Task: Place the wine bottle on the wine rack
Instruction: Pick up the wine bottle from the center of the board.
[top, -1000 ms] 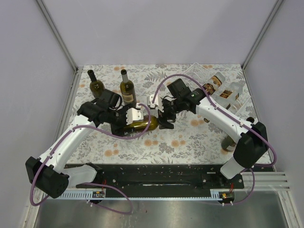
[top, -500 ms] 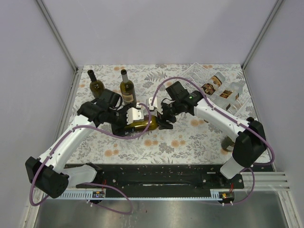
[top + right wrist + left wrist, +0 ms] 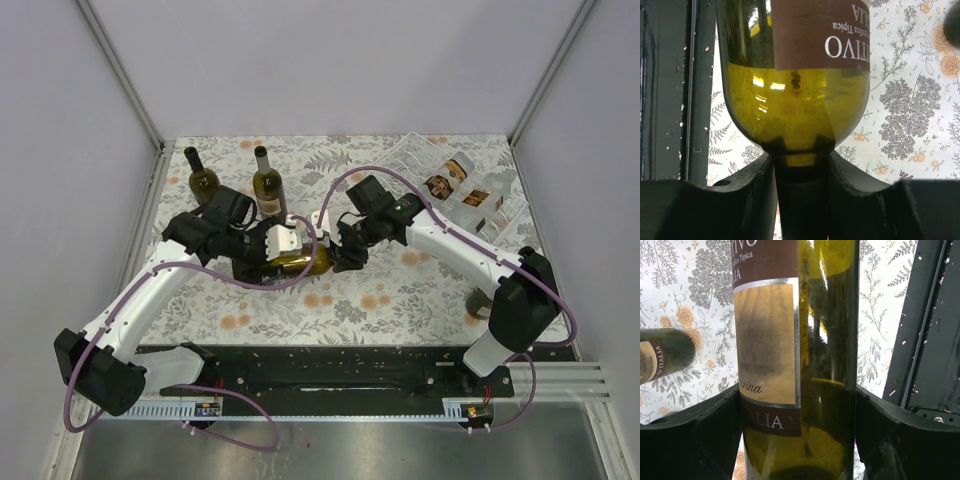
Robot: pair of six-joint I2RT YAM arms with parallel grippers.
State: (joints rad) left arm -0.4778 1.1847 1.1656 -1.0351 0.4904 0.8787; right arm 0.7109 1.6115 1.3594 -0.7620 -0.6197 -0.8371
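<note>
The wine bottle [image 3: 300, 262] is olive green with a tan and brown label, and it lies sideways above the floral table between both arms. My left gripper [image 3: 268, 250] is shut on its wide body. In the left wrist view the body [image 3: 795, 340] fills the gap between the two black fingers [image 3: 715, 425] of the left gripper [image 3: 797, 410]. My right gripper [image 3: 343, 255] is shut on the neck. In the right wrist view the shoulder [image 3: 795, 75] sits just past the right gripper [image 3: 801, 170]. The clear wine rack [image 3: 420, 155] stands at the back right.
Two upright bottles [image 3: 204, 178] [image 3: 268, 185] stand at the back left, behind the left arm. One of them shows in the left wrist view [image 3: 665, 355]. The rack holds two labelled bottles [image 3: 450, 178] [image 3: 480, 197]. A dark object [image 3: 482, 297] sits by the right arm's base.
My right gripper has come down onto the bottle's neck and shut on it. The left gripper and the bottle have barely moved.
</note>
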